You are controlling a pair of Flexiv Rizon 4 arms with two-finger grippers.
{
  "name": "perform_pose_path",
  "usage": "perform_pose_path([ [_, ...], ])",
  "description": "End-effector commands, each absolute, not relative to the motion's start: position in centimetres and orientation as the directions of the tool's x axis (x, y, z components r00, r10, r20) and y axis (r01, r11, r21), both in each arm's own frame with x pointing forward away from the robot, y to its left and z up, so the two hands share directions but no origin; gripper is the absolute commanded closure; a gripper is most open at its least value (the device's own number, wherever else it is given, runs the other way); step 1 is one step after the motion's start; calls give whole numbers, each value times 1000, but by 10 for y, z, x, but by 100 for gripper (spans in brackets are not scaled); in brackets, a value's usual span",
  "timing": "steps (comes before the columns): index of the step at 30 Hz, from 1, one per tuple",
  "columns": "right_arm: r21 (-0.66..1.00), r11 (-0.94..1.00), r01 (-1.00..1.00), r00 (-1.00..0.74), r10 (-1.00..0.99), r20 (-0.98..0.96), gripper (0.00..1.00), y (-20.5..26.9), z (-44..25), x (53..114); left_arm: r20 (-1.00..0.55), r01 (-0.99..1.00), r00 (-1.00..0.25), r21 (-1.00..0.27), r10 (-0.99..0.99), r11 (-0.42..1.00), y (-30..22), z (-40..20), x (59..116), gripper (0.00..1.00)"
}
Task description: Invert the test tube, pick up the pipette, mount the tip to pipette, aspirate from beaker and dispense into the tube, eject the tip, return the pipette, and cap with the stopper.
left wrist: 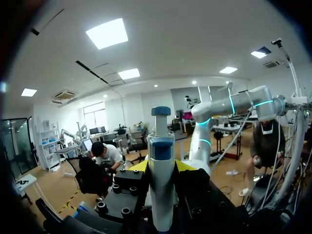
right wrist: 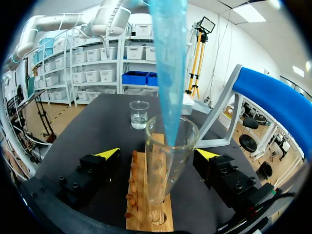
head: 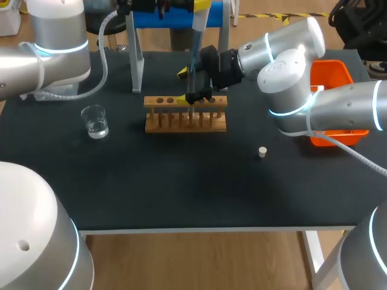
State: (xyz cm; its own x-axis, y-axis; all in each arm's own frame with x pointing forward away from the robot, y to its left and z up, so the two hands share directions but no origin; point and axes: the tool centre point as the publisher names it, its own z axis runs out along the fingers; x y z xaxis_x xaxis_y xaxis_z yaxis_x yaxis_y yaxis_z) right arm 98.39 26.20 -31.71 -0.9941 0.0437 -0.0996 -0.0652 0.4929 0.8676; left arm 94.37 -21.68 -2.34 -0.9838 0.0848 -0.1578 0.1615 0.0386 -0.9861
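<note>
A clear test tube (right wrist: 165,161) stands upright in the wooden rack (right wrist: 146,214), mouth up. My right gripper (right wrist: 158,153) is open, one finger on each side of the tube and neither touching it. The blue pipette tip (right wrist: 168,73) comes down from above, its end inside the tube's mouth. In the head view the tip (head: 192,60) hangs over the rack (head: 211,124), with my right gripper (head: 188,87) around the tube (head: 191,104). My left gripper (left wrist: 161,165) is shut on the white pipette (left wrist: 161,190) with its blue plunger top. High at the table's back is my left gripper (head: 196,6).
A glass beaker (head: 95,121) holding clear liquid stands left of the rack. The small white stopper (head: 262,152) lies on the black table to the right. An orange bin (head: 338,78) sits at the back right. The blue pipette stand (head: 175,15) rises behind the rack.
</note>
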Motion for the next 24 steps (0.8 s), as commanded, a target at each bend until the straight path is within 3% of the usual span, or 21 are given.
perform_pose_path([
  [1,867,493,-65,-994,42,-98,0,261,-317,984,-160,164,-984,-985,79,48,-217,-18,940,100],
  [24,867,493,-65,-994,42,-98,0,261,-317,984,-193,197,-980,-978,50,74,-216,-3,926,100],
])
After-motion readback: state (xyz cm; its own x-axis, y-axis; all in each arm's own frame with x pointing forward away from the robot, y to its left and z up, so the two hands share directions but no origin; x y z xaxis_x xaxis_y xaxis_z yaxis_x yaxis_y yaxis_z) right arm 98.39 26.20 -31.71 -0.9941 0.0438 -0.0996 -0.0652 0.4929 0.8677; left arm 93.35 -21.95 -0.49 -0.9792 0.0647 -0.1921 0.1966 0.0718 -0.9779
